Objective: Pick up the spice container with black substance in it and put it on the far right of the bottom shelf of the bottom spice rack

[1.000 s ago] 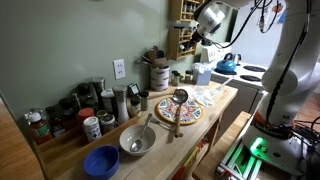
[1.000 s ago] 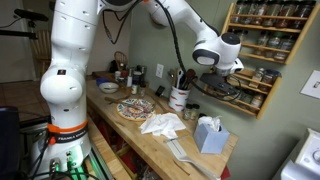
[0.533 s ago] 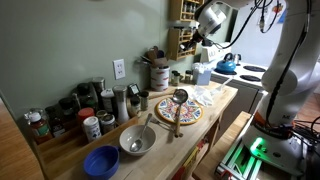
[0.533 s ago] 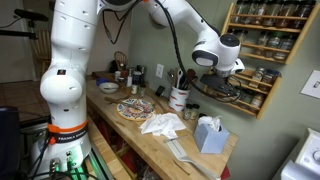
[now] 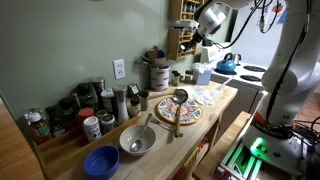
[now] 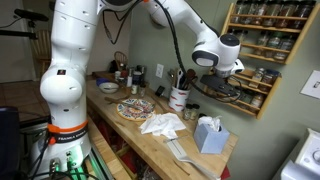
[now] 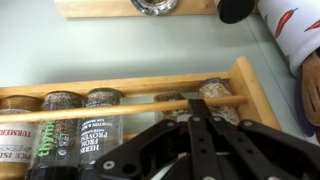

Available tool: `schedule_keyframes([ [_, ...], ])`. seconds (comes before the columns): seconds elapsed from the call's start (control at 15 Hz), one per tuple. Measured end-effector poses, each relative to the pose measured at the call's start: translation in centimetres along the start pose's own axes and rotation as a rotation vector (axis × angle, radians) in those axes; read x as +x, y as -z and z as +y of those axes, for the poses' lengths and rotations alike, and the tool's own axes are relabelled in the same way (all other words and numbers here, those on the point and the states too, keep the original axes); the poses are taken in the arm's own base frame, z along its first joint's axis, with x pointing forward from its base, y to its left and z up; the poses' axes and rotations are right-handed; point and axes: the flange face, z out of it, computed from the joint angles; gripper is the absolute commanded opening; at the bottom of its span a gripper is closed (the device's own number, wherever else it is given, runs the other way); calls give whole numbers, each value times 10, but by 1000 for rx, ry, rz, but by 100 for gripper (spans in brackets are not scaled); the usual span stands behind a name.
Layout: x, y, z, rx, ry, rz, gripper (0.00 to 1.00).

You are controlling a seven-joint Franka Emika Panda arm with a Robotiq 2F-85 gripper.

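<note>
A pale green wall is being shown behind a long wooden counter [image 6: 118,133] in a kitchen corner, and the white arm [image 6: 70,60] is being seen rising at the counter's left end. Along the counter, a patterned plate [image 6: 135,108], a crumpled white cloth [image 6: 163,124], a white utensil crock [image 6: 180,99] against the wall and a blue tissue box [image 6: 209,134] are being displayed in turn. Above the crock and the box, the gripper [image 6: 222,82] is being held up against the bottom spice rack [image 6: 262,100], which is being carried on the wall with the bottom shelf [image 6: 255,108] as its lowest board. Farther right, a light switch [image 6: 312,85] is being shown on the wall. In the wrist view, three labelled jars [image 7: 62,130] are being seen at the left behind a wooden rail [image 7: 110,103]. To their right, what appears to be the spice container [image 7: 172,100] with dark contents is lying just beyond the gripper's black linkage, and a paler jar [image 7: 215,92] is sitting beside it. The claw is shut, but whether anything thin is being gripped cannot be told, since its tips are being hidden by its own linkage.
</note>
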Motion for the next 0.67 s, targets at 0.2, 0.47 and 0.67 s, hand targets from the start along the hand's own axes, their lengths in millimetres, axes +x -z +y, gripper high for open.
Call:
schedule_keyframes([
  [0.2, 0, 1, 0, -6, 13, -16, 1],
  [0.47, -2, 3, -1, -12, 46, -57, 40],
  [0.67, -4, 7, -5, -4, 54, -75, 62],
])
